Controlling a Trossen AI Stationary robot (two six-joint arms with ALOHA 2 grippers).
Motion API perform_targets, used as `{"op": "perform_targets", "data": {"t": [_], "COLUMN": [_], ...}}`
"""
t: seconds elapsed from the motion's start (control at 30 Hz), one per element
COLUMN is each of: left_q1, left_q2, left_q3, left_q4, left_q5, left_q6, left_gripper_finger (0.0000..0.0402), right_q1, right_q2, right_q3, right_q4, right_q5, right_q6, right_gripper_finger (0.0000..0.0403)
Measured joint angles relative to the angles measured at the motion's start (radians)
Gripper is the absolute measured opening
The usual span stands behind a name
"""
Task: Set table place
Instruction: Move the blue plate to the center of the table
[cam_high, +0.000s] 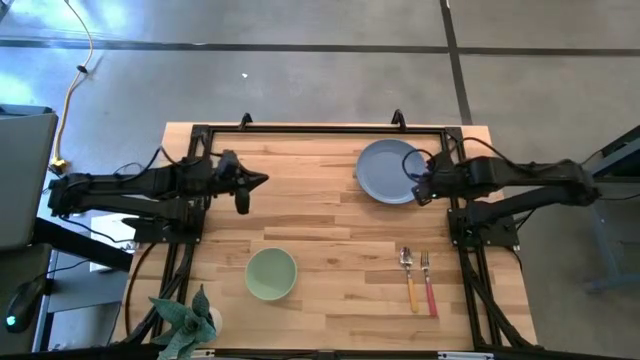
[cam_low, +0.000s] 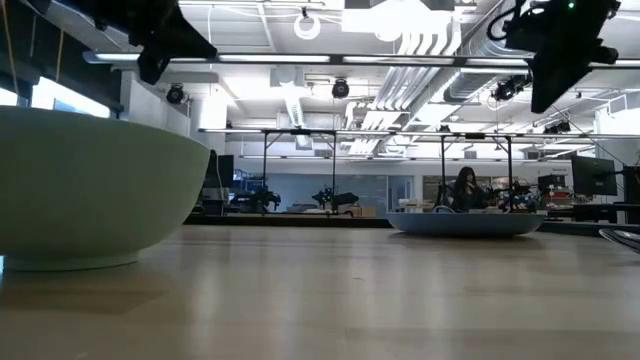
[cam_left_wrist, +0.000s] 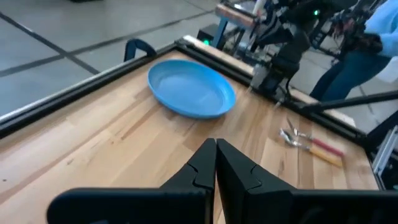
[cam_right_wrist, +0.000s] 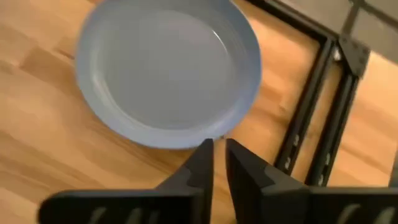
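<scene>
High view, plate (cam_high: 388, 170): we are seeing it lying empty at the table's (cam_high: 330, 215) far right.
Bowl (cam_high: 271, 273): sitting empty, near left.
Spoon (cam_high: 409, 277), fork (cam_high: 428, 281): lying side by side, near right.
Right gripper (cam_right_wrist: 216, 152): hovering at the plate's rim, fingers barely apart, holding nothing.
Left gripper (cam_left_wrist: 216, 155): hanging closed, empty.

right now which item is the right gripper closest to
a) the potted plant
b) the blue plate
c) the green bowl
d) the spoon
b: in the high view the right gripper sits at the edge of the blue plate, and its wrist view shows the plate just past its fingertips, while the green bowl and spoon lie well away toward the table's near side.
</scene>
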Motion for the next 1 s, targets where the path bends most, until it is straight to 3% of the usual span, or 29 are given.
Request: {"op": "perform_targets", "data": {"t": [0.13, 0.33, 0.77, 1.0], "left_q1": [0.0, 0.0, 0.0, 0.0], "left_q2": [0.022, 0.022, 0.021, 0.021], "left_q3": [0.001, 0.001, 0.001, 0.001], "left_q4": [0.0, -0.001, 0.0, 0.0], "left_q5": [0.034, 0.05, 0.049, 0.049], "left_q6": [-0.004, -0.004, -0.004, -0.004], "left_gripper_finger": [0.0001, 0.0001, 0.0001, 0.0001], "right_q1": [-0.051, -0.189, -0.592, -0.724], "right_q2": [-0.016, -0.081, -0.056, 0.014], "right_q3": [-0.047, -0.124, -0.337, -0.365], "right_q4": [0.002, 0.073, 0.475, 0.597], "right_q5": [-0.003, -0.044, -0.275, -0.306], "right_q6": [0.061, 0.006, -0.278, -0.367], "right_gripper_finger": [0.0074, 0.011, 0.0115, 0.0115]}}
